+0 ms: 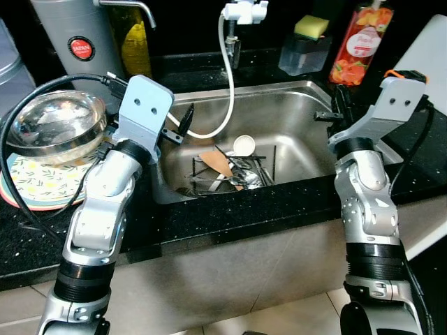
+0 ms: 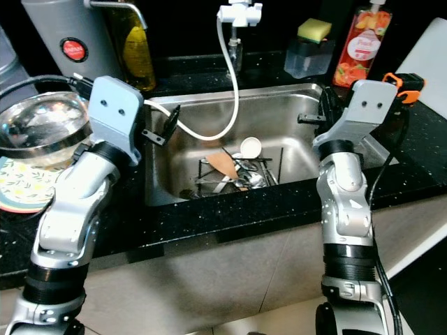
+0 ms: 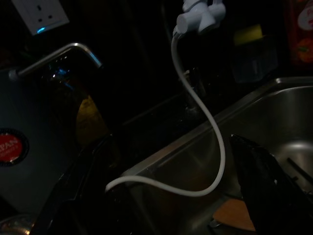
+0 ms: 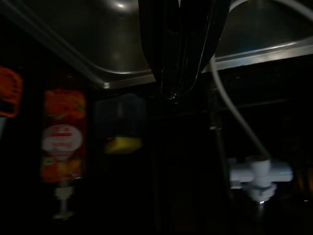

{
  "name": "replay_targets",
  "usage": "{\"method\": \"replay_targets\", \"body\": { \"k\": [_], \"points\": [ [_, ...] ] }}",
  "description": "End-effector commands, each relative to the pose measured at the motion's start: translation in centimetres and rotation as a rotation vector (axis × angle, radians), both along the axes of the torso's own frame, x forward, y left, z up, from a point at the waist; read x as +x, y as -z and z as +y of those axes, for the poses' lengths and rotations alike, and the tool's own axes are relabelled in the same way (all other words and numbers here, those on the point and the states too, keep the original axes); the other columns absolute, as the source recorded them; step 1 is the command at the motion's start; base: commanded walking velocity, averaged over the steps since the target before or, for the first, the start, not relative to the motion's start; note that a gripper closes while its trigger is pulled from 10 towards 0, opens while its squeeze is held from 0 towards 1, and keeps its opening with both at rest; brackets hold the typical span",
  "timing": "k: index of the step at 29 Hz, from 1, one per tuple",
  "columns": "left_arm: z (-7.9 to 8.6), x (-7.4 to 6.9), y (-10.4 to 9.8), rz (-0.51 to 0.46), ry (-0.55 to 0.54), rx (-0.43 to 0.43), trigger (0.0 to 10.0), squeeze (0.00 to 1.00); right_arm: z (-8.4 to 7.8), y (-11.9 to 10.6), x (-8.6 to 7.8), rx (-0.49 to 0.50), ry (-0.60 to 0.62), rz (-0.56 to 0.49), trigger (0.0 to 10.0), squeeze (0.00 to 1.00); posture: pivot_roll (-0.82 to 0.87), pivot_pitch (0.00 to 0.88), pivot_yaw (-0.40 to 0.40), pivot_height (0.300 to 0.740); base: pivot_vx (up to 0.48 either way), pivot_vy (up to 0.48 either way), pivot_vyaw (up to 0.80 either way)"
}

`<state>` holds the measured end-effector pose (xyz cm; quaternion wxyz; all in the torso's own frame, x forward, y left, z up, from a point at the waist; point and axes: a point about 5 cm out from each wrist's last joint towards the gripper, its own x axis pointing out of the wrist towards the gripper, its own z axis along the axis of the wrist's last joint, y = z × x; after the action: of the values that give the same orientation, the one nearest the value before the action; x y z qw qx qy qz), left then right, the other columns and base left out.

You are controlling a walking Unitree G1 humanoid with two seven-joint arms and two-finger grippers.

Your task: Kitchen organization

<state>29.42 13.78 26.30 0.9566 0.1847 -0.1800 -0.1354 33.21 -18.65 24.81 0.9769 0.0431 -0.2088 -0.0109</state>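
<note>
A steel sink holds a wire rack with a wooden spatula, a white spoon and several metal utensils. My left gripper hangs over the sink's left rim, open. In its wrist view the two fingers stand far apart with the white hose beyond them. My right gripper is over the sink's right rim. Its fingers are pressed together, shut on nothing.
A metal bowl rests on patterned plates on the black counter at left, before a grey flask and an oil bottle. Behind the sink are a tap head, a sponge holder and an orange soap bottle. A white board stands far right.
</note>
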Motion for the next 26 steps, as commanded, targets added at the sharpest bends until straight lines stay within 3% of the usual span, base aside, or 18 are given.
{"method": "replay_targets", "body": {
  "k": [1, 11, 13, 16, 18, 19, 20, 26],
  "points": [
    [-0.1, 0.2, 0.3, 0.010, 0.001, 0.000, 10.0, 0.00, 0.1, -0.2, 0.0, -0.004, -0.004, -0.007, 10.0, 0.00, 0.10, 0.000, -0.007, 0.740, 0.000, 0.000, 0.00],
    [0.3, 0.2, 0.2, -0.003, -0.023, 0.002, 10.0, 0.00, 0.6, -0.1, -0.1, -0.032, -0.036, -0.007, 10.0, 0.00, 0.10, 0.000, -0.008, 0.740, 0.000, 0.000, 0.00],
    [0.8, 0.3, -0.3, -0.029, -0.069, -0.004, 10.0, 0.00, 0.8, 0.0, -0.1, -0.014, -0.056, -0.006, 10.0, 0.00, 0.10, 0.000, -0.008, 0.740, 0.000, 0.000, 0.00],
    [3.5, 0.7, -1.8, -0.112, -0.259, 0.119, 10.0, 0.00, 1.4, 0.1, -0.1, -0.032, -0.103, 0.003, 10.0, 0.00, 0.11, 0.000, -0.012, 0.740, 0.000, 0.000, 0.00],
    [5.7, 0.6, -2.9, -0.136, -0.353, 0.157, 10.0, 0.00, 1.7, 0.2, 0.0, -0.049, -0.118, 0.004, 10.0, 0.00, 0.13, 0.000, -0.019, 0.740, 0.000, 0.000, 0.00],
    [5.7, 0.6, -2.9, -0.136, -0.353, 0.157, 10.0, 0.00, 1.7, 0.2, 0.0, -0.049, -0.118, 0.004, 10.0, 0.00, 0.13, 0.000, -0.019, 0.740, 0.000, 0.000, 0.00],
    [7.1, 0.5, -3.3, -0.131, -0.400, 0.160, 10.0, 0.00, 2.0, 0.3, 0.1, -0.055, -0.125, 0.007, 10.0, 0.00, 0.14, 0.000, -0.026, 0.740, 0.000, 0.000, 0.00],
    [8.0, 0.2, -2.9, -0.111, -0.426, 0.148, 10.0, 0.00, 2.1, 0.2, 0.5, 0.004, -0.136, 0.012, 10.0, 0.00, 0.15, 0.000, -0.034, 0.740, 0.000, 0.000, 0.00]
  ]
}}
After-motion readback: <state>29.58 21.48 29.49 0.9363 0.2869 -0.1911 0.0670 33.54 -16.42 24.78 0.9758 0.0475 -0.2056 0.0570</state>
